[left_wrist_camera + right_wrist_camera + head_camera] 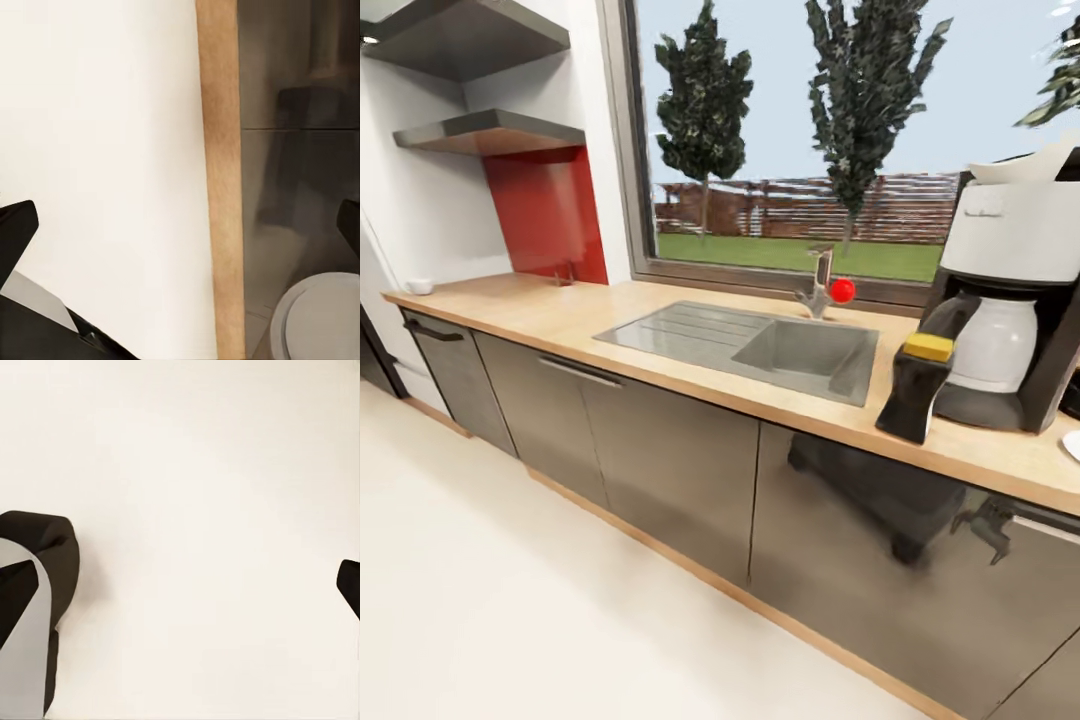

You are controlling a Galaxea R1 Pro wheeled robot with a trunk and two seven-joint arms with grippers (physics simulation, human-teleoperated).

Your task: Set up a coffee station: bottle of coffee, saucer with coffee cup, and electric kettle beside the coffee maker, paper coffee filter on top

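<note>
1. The coffee maker [1010, 300] stands at 3 o'clock in the head view, on the worktop [560, 315], black with a white upper housing and pale carafe; it appears to be already where the task wants it.
2. The bottle [917, 385], black with a yellow cap, stands just at its 8 o'clock, near the worktop's front edge.
3. A white filter [1025, 165] lies on the maker's top.
4. A small white cup [420, 286] sits far off at 9 o'clock, probably next to fetch.
5. Left jaws [180, 225] and right jaws [180, 577] are both apart and empty, pointing floorward, seemingly carried idle while driving.
</note>
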